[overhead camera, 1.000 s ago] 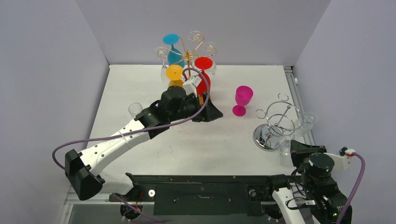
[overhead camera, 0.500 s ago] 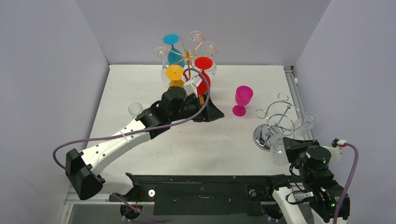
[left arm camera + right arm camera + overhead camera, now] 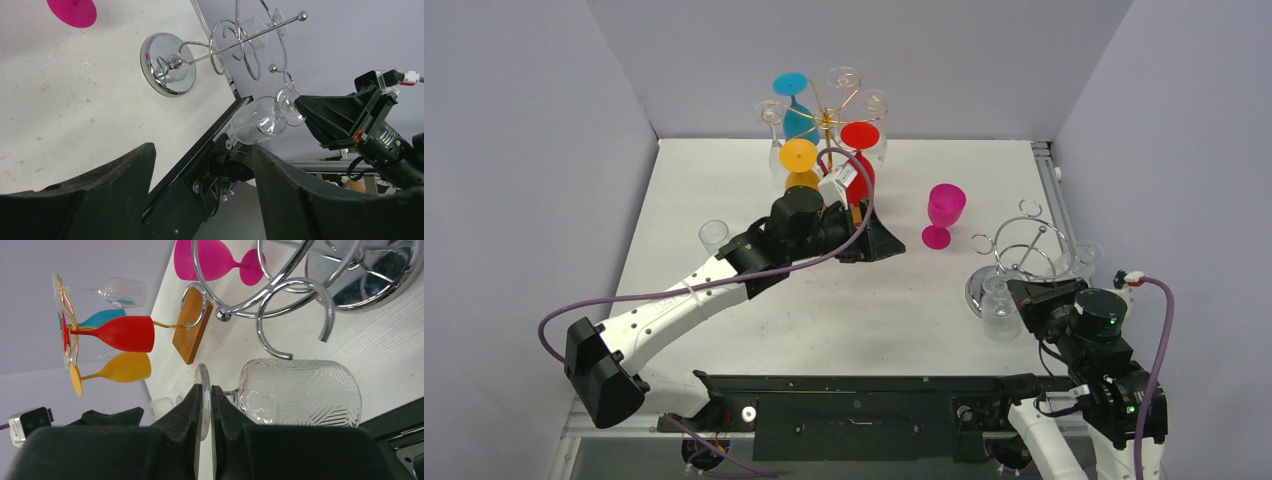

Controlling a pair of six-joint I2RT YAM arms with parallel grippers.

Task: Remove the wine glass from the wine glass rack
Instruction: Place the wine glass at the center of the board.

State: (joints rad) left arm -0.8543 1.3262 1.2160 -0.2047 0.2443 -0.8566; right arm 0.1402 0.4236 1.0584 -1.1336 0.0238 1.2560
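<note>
Clear glass shifted left | right jaws clamp its foot

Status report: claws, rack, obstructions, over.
Left claw open, empty, beside tall gold wire rack. Right claw shut on foot of clear patterned wine glass, by chrome wire stand. Red glass, yellow glass, teal glass hang on rack.

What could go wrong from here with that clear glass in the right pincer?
The right pincer pinches the clear glass only by its thin foot, so it may swing or slip. Its bowl hangs close to the chrome stand's loops and could knock them.
</note>
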